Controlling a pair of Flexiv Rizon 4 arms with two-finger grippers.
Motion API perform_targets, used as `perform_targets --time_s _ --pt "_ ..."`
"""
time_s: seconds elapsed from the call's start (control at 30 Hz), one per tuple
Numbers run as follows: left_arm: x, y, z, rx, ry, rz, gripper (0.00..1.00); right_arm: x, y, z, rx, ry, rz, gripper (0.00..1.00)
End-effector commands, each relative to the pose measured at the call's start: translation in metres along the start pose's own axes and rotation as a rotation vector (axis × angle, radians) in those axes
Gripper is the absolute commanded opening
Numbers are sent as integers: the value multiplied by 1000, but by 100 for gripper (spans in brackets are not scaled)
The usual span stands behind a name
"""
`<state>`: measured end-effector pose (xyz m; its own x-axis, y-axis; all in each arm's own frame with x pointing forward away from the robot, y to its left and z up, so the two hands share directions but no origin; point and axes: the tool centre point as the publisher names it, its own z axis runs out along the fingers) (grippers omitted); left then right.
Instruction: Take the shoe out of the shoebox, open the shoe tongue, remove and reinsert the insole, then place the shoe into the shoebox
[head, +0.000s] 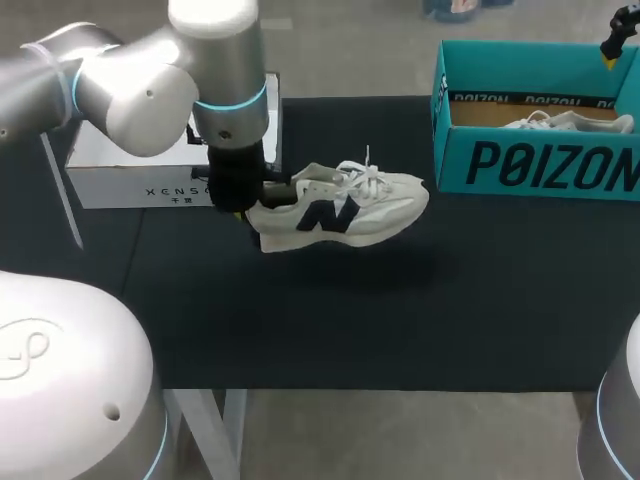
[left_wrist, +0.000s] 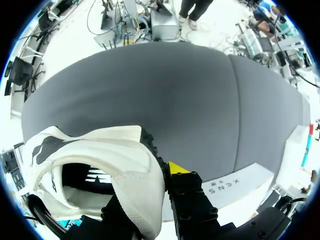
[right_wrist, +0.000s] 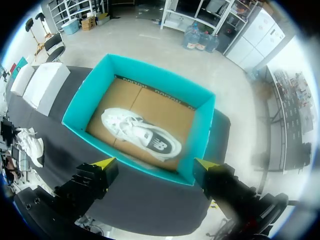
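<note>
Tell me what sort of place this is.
Probably a robotics test bench in a lab or workshop: a dark-covered table is staged with a teal shoebox and a white box, and the left gripper holds a white shoe by the heel above it.

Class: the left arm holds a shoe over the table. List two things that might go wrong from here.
1. The left jaws pinch the shoe only at its heel, with the toe hanging free; it may sag or slip out.
2. The shoebox already holds a second shoe, so the returned one may land on it or catch the wall.
</note>
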<state>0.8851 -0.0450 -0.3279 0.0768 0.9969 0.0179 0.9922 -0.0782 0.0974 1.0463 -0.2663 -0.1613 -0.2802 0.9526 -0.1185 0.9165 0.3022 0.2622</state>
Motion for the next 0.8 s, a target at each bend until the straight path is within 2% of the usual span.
perform_targets --time_s 0.03,0.23,0.43,0.57,0.8 --pt "-8 -12 13 1 7 22 0 0 0 0 0 -1 1 100" --pt "-12 -28 34 39 80 38 0 0 0 0 0 -1 1 100" --pt "-17 -39 50 26 104 8 0 0 0 0 0 -1 1 100" --pt "-23 -45 60 30 170 5 0 0 0 0 0 -1 1 100" --pt "-28 -50 73 40 164 -12 1 0 0 0 0 -1 1 100"
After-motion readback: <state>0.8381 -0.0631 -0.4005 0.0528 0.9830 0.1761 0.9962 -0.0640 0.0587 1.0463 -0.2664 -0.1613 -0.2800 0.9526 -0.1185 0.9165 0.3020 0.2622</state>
